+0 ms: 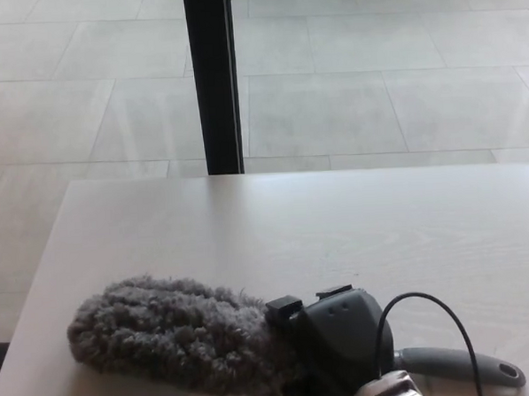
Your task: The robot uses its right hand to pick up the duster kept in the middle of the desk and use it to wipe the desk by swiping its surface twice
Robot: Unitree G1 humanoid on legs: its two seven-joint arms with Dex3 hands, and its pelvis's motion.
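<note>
1. The fluffy grey duster (pixel 179 337) lies on the pale wooden desk (pixel 337 230), near its left edge.
2. The black right hand (pixel 343 340) clasps the duster's handle.
3. Wiping step; next, swipe back rightward.

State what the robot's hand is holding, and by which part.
The right hand holds the grey duster on the desk, gripped where its handle meets the fluffy head.
</note>
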